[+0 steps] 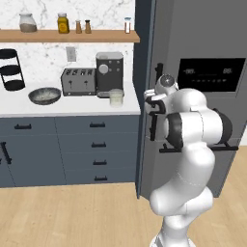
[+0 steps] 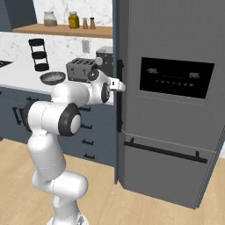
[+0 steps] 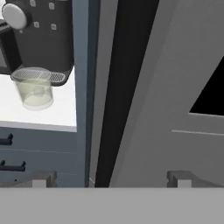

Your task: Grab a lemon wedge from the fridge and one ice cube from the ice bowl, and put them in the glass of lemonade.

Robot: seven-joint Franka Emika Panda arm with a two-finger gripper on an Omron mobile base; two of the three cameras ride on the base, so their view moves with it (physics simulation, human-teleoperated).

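Pale wood plank flooring (image 1: 58, 212) is stretching out beneath me. Blue-grey drawer cabinets (image 1: 79, 149) with black handles are standing under a white counter (image 1: 67, 107). White marbled wall (image 1: 43, 60) is rising behind it, carrying a grey outlet plate (image 1: 71, 54). A wooden shelf (image 1: 72, 36) is running along that wall, holding lidded glass jars (image 1: 28, 22) and small shakers (image 1: 83, 26). Soft, even light is falling over everything, leaving hardly any shadows.

Two base cameras look forward and down from behind the white arm, left and right, both taking in the tall dark grey fridge (image 1: 202, 43) (image 2: 176, 52) and white counter (image 1: 67, 103) (image 2: 17, 77). The hand camera sits close to the fridge's black bar handle (image 3: 124, 87).
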